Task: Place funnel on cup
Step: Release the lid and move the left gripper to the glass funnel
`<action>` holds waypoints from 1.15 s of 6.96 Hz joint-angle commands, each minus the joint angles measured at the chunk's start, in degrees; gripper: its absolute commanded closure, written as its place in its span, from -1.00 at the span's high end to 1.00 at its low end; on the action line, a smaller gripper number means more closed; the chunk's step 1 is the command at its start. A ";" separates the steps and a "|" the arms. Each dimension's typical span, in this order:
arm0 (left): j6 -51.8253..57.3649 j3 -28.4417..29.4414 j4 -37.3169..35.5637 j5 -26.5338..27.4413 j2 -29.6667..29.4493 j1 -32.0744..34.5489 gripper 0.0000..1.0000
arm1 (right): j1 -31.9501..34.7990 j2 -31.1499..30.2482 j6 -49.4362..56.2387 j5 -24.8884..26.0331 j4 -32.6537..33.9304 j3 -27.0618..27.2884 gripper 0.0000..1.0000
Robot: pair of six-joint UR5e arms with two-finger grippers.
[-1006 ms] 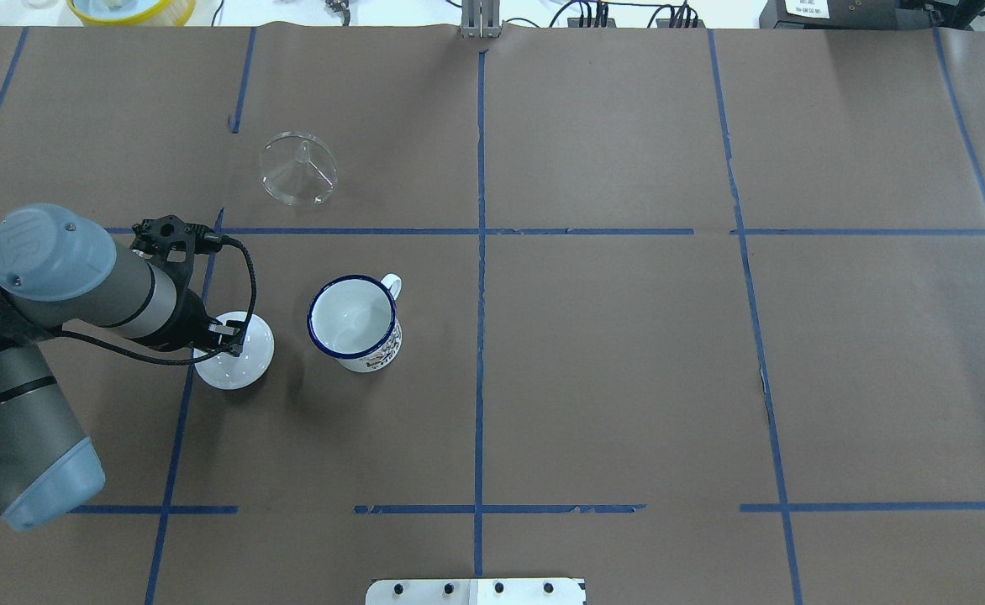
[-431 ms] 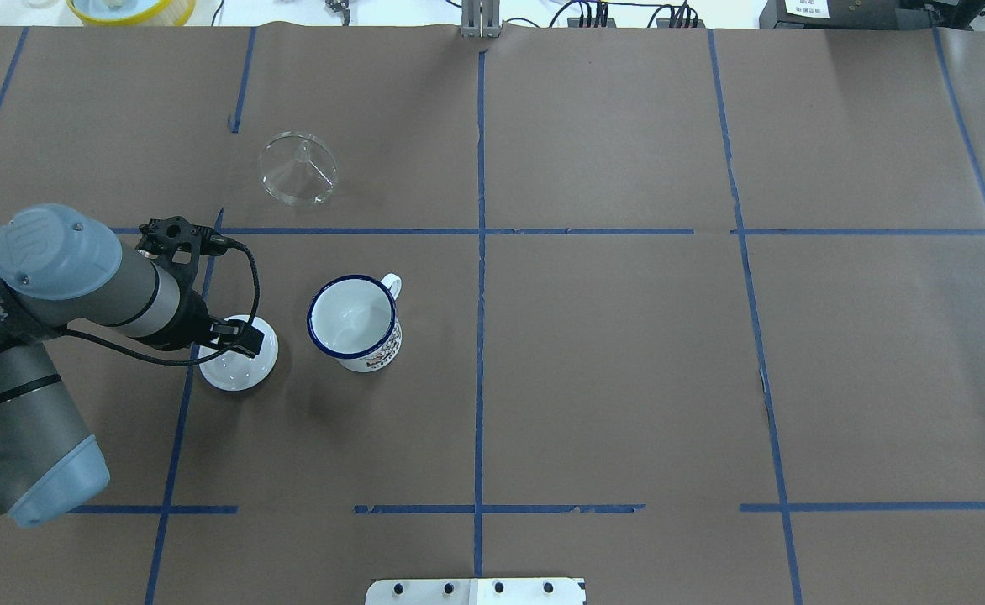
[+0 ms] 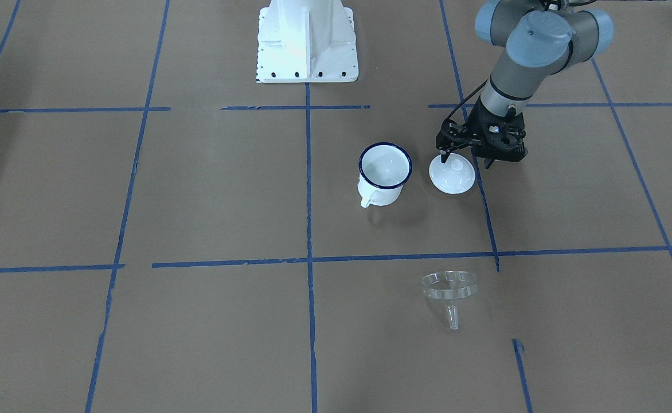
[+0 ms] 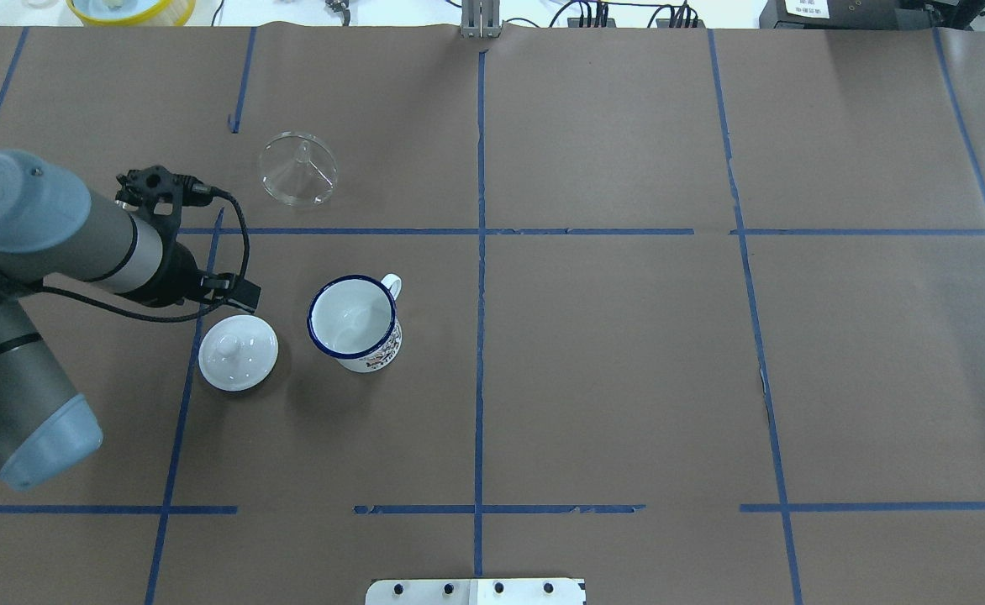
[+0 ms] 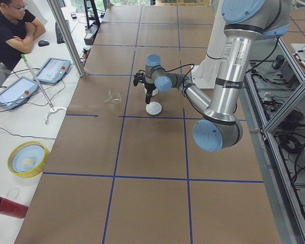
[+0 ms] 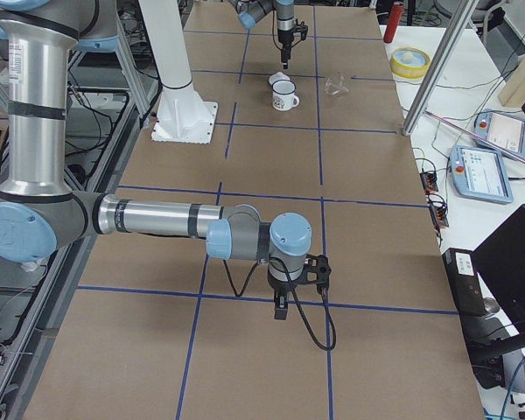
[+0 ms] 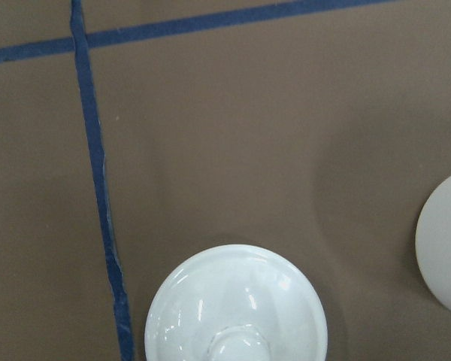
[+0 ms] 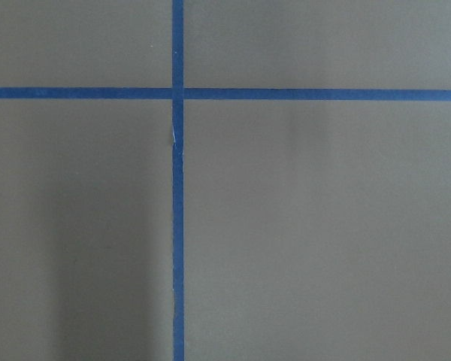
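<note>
The clear funnel [image 4: 297, 168] lies on the brown paper at the far left, apart from everything; it also shows in the front view [image 3: 449, 287]. The white cup [image 4: 353, 322] with a blue rim stands upright and empty, also in the front view [image 3: 385, 172]. My left gripper [image 3: 465, 159] is open and empty, just above the far edge of a white knobbed lid [image 4: 239, 351], to the cup's left. My right gripper [image 6: 280, 306] shows only in the right side view, far from these things; it is empty, but I cannot tell whether it is open.
The lid [image 7: 237, 301] lies free on the paper below the left wrist camera. Blue tape lines cross the table [image 4: 627, 378]. The robot's white base [image 3: 306, 40] stands at the table's near edge. An operator [image 5: 12, 28] sits beyond the table's far edge.
My left gripper was down over the lid; it has risen and moved toward the far side, leaving the lid on the paper. Cup and funnel have not moved.
</note>
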State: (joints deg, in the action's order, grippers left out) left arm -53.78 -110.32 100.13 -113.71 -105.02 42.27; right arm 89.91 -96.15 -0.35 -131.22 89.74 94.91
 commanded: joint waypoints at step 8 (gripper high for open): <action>-61.06 27.24 23.53 16.98 -16.43 0.11 1.00 | 0.00 0.00 0.00 0.00 0.00 -0.08 1.00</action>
State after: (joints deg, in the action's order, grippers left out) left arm -109.54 -86.92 121.86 -101.72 -119.24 44.28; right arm 89.91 -96.15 -0.35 -131.22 89.74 94.84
